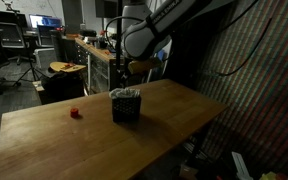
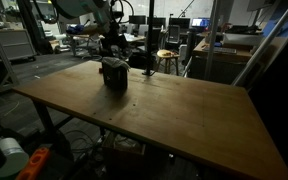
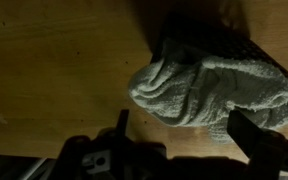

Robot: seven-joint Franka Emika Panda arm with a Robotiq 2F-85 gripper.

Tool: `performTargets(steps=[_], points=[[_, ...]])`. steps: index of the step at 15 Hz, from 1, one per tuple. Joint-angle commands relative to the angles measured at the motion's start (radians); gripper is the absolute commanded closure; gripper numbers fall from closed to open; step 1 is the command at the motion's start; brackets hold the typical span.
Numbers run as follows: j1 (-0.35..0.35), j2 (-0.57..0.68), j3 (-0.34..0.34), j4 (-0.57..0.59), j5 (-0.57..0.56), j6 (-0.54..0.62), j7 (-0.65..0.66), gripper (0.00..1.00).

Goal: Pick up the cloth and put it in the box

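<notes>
A light grey cloth [image 3: 209, 90] lies bunched in the top of a dark mesh box [image 3: 234, 42] and hangs over its rim. In both exterior views the box [image 1: 126, 108] [image 2: 114, 74] stands upright on the wooden table, with the cloth [image 1: 125, 93] showing at its top. My gripper [image 3: 184, 130] is open and empty, its two dark fingers spread either side of the cloth's lower edge and apart from it. It hovers just above the box in both exterior views [image 1: 135, 67] [image 2: 112, 46].
A small red object [image 1: 74, 113] lies on the wooden table [image 1: 174, 115] to one side of the box. A stool [image 2: 165, 58] and lab benches stand beyond the table's far edge. The room is dim.
</notes>
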Motion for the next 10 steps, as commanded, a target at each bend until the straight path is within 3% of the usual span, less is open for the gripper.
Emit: performTargets(steps=[1, 10], points=[[-0.029, 0.006, -0.008, 0.017, 0.019, 0.067, -0.037, 0.00], [-0.097, 0.044, -0.048, 0.018, 0.069, 0.122, -0.063, 0.00]])
